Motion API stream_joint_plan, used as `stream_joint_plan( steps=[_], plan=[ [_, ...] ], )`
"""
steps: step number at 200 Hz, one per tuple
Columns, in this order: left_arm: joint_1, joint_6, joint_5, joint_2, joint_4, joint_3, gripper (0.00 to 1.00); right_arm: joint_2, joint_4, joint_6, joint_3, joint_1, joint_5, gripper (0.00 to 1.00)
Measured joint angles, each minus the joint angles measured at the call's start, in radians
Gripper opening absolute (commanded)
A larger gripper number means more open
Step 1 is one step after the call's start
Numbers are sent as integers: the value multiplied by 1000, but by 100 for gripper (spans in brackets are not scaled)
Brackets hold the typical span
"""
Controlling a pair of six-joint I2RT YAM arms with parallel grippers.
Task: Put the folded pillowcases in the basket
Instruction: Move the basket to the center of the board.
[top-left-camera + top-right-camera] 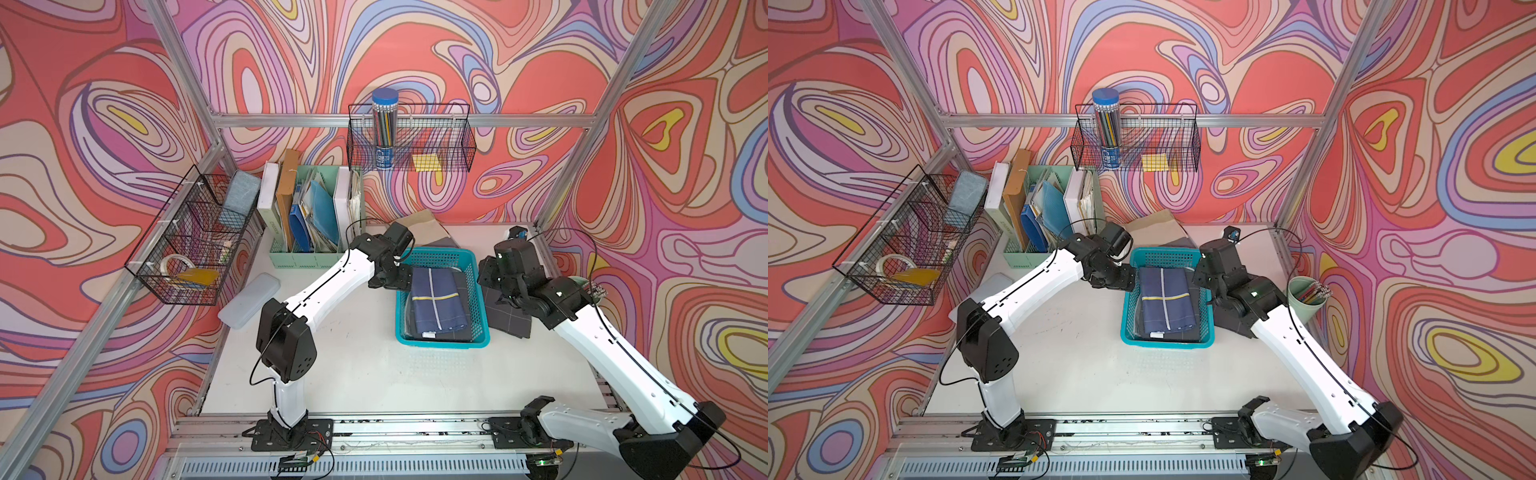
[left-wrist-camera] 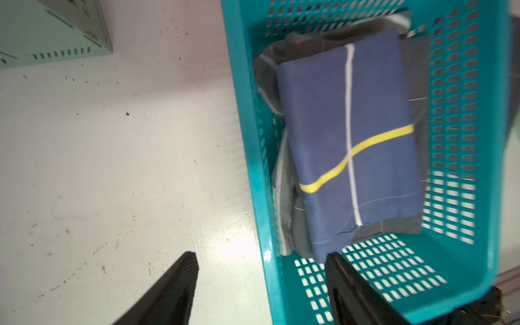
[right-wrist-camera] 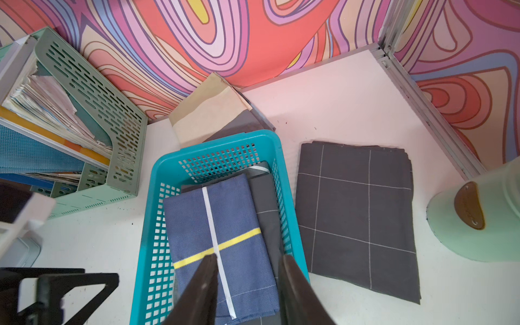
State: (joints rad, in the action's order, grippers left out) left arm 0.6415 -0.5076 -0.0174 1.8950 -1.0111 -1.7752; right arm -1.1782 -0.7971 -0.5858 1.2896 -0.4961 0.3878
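resting: folded pillowcase inside basket | left gripper released, straddling basket wall | right gripper parted above it, holding nothing

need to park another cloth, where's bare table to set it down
Widest bare table lies between the basket and the arm bases. Crowded: grey checked cloth beside the basket, file organiser and beige cloth at the back.

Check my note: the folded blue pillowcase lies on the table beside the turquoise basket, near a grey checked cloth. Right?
Wrong: the blue pillowcase lies inside the basket, as the right wrist view shows. The grey checked cloth is on the table nearby.
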Motion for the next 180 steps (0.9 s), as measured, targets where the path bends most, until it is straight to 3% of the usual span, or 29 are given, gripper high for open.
stream_joint_plan(
  steps=[29,87,138,180],
  plan=[
    [-6,3,-5,76,48,44,60,-11,-1,5,6,0,-12,36],
    [-6,-17,-59,123,144,62,0,-23,0,9,8,0,-12,34],
    [-14,21,-72,79,158,91,0,-85,8,9,31,0,-10,34],
    [-67,39,0,-161,109,320,0,-172,41,8,40,0,-12,34]
  ],
)
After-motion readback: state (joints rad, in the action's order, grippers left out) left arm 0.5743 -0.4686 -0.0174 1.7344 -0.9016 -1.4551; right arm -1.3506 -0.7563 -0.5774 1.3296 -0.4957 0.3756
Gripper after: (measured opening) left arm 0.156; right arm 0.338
